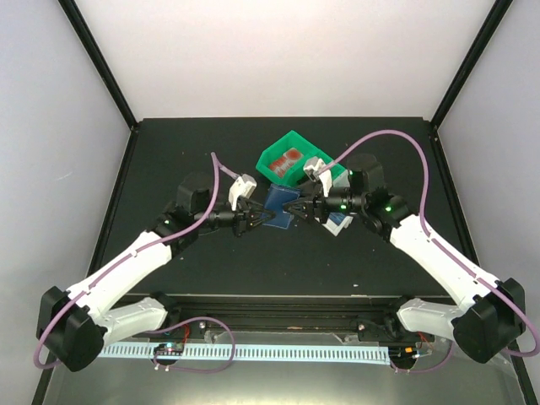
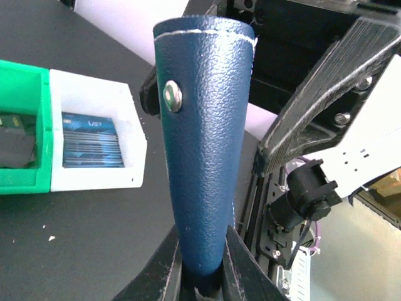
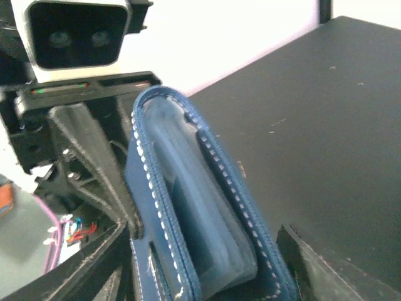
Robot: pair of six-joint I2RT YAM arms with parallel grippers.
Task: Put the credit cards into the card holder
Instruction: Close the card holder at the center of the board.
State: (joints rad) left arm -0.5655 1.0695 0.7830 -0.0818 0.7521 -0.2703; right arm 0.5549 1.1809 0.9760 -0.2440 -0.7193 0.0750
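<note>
Now left gripper (image 2: 203, 266) pinches tight on end of blue card holder (image 2: 203, 157), up between both arms. Right gripper (image 3: 207, 254) wide open around other end. Blue credit card (image 2: 91, 141) lies in white tray box (image 2: 94, 91).

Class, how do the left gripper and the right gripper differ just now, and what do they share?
The left gripper is shut, fingers clamped on one end of the dark blue textured card holder; the right gripper is open, fingers spread either side of it. Seen from above, the left gripper reaches in from the left, the right gripper from the right. Both meet at that holder.
</note>
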